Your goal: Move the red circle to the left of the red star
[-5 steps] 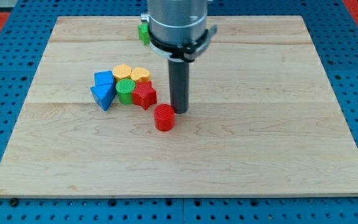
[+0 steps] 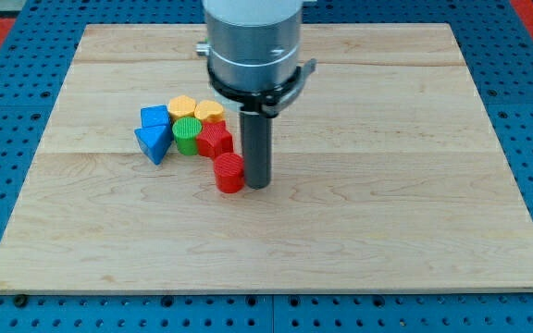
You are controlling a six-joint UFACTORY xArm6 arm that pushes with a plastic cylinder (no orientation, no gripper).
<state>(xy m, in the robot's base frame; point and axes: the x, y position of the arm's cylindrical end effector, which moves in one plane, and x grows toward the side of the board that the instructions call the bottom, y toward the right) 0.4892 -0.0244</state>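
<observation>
The red circle [image 2: 229, 173] stands on the wooden board, just below the red star [image 2: 215, 140] and touching or almost touching it. My tip [image 2: 256, 184] sits right against the red circle's right side. The red star is at the right end of a tight cluster of blocks at the view's middle left.
The cluster also holds a green circle [image 2: 186, 134], two yellow blocks [image 2: 182, 106] [image 2: 209, 111], a blue block [image 2: 154, 117] and a blue triangle [image 2: 154, 142]. The board's left edge [image 2: 40, 157] lies beyond the cluster. The arm's body hides the board's top middle.
My tip has moved left and a little down, pushing the red circle leftward, closer under the red star. The green block at the top is now hidden behind the arm.
</observation>
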